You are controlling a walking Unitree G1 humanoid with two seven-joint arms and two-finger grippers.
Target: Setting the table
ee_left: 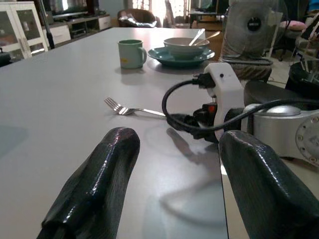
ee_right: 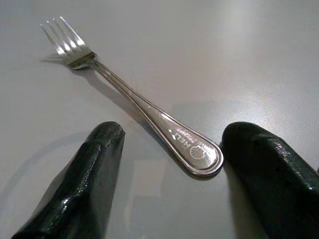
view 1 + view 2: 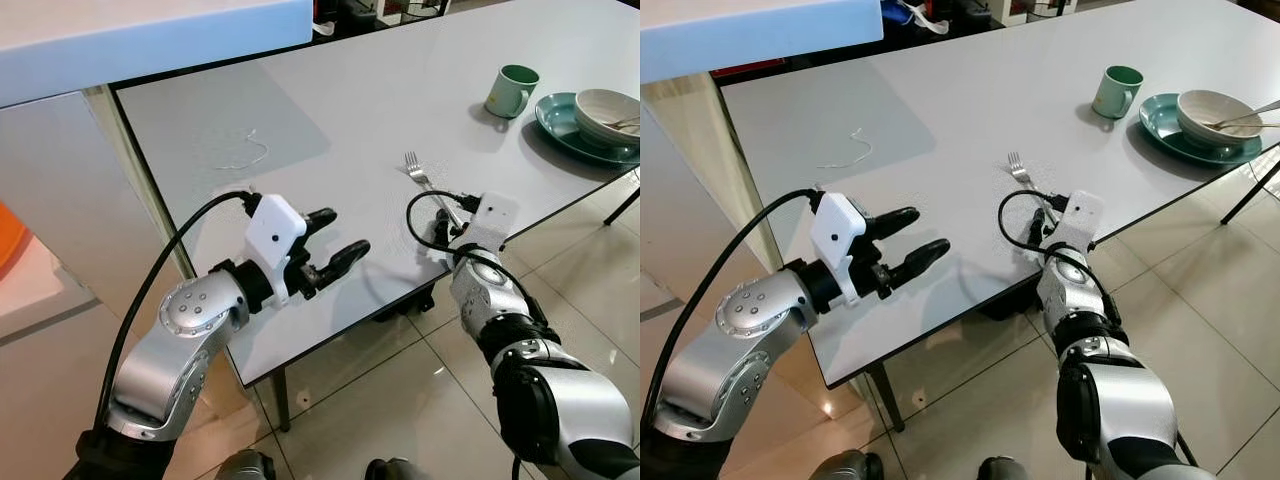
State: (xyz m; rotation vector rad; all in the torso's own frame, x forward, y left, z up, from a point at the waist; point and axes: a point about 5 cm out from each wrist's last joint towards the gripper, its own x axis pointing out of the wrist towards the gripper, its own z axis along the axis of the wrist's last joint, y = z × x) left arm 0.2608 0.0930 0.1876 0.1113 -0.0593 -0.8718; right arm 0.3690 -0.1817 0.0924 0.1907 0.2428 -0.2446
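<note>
My right gripper (image 2: 167, 164) is low over the table (image 3: 330, 100), near its edge. Its two black fingers are wide apart, and the end of the fork (image 2: 134, 102) handle lies between them. I am not holding the fork; it lies flat on the table. My left gripper (image 3: 330, 240) hovers over the table near the corner, open and holding nothing. Farther along the table I see a green mug (image 3: 511, 90), and beside it a bowl (image 3: 608, 112) on a teal plate (image 3: 556, 122) with something shiny in it. I think the fork must go beside that plate, so that job is left.
</note>
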